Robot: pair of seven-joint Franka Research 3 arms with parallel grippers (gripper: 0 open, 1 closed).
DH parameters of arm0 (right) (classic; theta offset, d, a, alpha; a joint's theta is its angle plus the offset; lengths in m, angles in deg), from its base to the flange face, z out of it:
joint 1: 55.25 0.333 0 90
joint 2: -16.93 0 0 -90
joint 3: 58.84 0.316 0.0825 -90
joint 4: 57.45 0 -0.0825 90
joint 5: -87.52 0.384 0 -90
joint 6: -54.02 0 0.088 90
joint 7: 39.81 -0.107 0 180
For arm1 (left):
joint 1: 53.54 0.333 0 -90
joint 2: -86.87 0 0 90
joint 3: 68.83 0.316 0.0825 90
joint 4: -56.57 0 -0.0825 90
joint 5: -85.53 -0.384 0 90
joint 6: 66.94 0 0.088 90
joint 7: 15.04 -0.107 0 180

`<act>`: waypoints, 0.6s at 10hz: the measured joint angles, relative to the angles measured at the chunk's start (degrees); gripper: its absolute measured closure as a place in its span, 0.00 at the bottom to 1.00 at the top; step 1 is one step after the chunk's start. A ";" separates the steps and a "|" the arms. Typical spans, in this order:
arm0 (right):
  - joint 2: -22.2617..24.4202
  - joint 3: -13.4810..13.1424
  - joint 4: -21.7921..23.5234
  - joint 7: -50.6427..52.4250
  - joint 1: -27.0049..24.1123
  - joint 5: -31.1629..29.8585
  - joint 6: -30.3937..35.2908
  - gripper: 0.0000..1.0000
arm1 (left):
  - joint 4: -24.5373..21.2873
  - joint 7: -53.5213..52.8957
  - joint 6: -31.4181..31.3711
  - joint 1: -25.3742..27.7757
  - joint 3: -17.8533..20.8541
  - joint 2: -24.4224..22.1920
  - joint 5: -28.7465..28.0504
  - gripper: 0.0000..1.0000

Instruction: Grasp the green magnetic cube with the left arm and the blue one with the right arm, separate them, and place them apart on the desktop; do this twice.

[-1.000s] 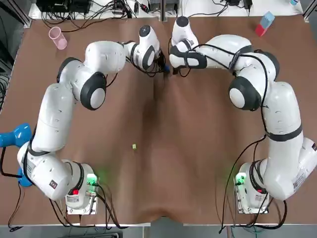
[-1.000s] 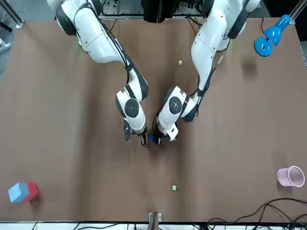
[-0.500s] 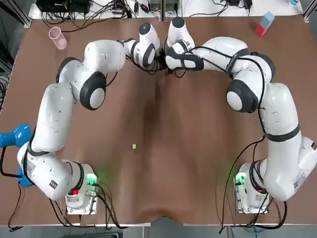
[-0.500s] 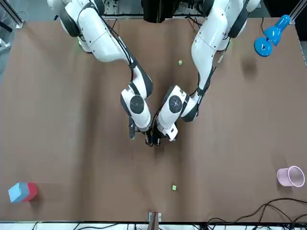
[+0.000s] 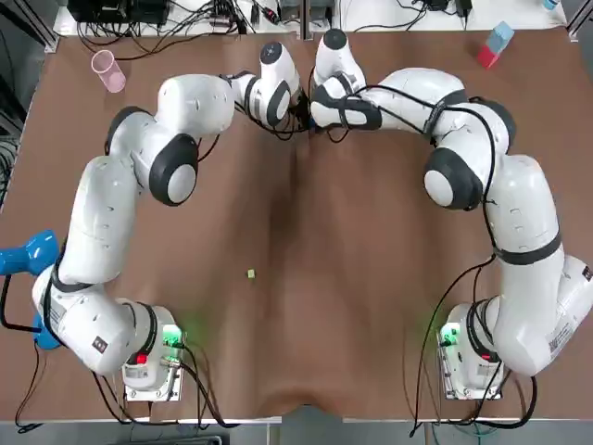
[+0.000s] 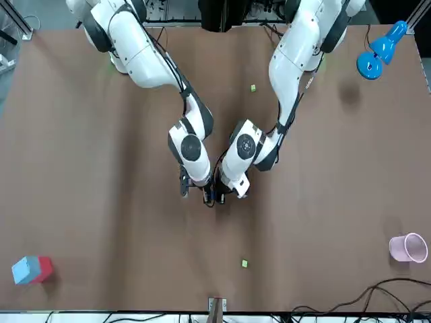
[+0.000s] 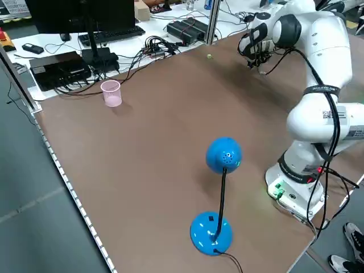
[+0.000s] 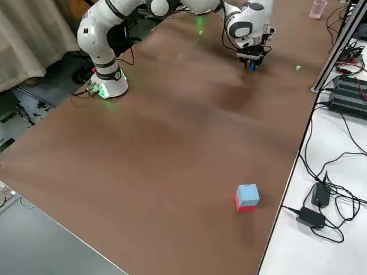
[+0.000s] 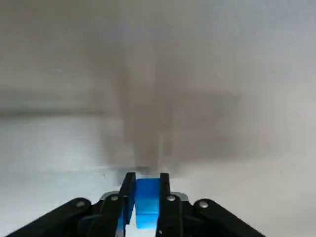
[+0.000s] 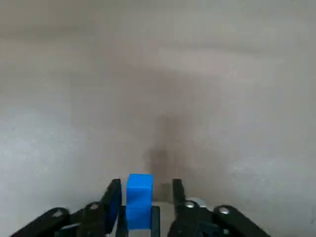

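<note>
At the far middle of the table both grippers meet tip to tip. My left gripper is shut on a small blue cube, which its wrist view shows pinched between the two fingers. My right gripper stands open around the same blue cube, with a gap between the cube and one finger. In the right side view the blue cube shows just under the joined hands. No green cube shows in either grip. One small green cube lies alone mid-table, and another green cube lies near the far edge.
A pink cup stands at the far left corner. A red and blue block sits at the far right. A blue desk lamp stands at the left edge. Cables and boxes line the far side beyond the table.
My right gripper has swung left and closed the gap to the left gripper, so its fingers now straddle the cube. In the last half second almost nothing moved.
</note>
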 joint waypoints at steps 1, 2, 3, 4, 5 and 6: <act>0.00 -0.06 -0.09 0.00 -0.04 -0.02 0.00 0.75 | 0.00 -0.01 0.05 0.00 0.00 0.00 0.00 0.77; 0.00 -0.12 -0.14 0.00 -0.13 -0.14 0.00 0.78 | 0.00 -0.01 0.07 0.00 0.00 -0.03 0.00 0.77; 0.00 -0.15 -0.16 0.03 -0.20 -0.88 0.00 0.78 | 0.01 -0.01 0.11 0.01 0.00 -0.12 0.00 0.77; 0.00 -0.15 -0.16 0.03 -0.25 -1.96 0.00 0.78 | 0.01 -0.01 0.19 0.03 0.00 -0.27 0.00 0.77; 0.00 -0.17 -0.19 0.03 -0.34 -2.83 0.01 0.78 | 0.01 -0.01 0.55 0.05 0.00 -0.49 0.00 0.77; 0.00 -0.20 -0.26 0.06 -0.63 -3.92 0.08 0.78 | 0.01 -0.01 1.11 0.09 0.01 -0.74 0.00 0.77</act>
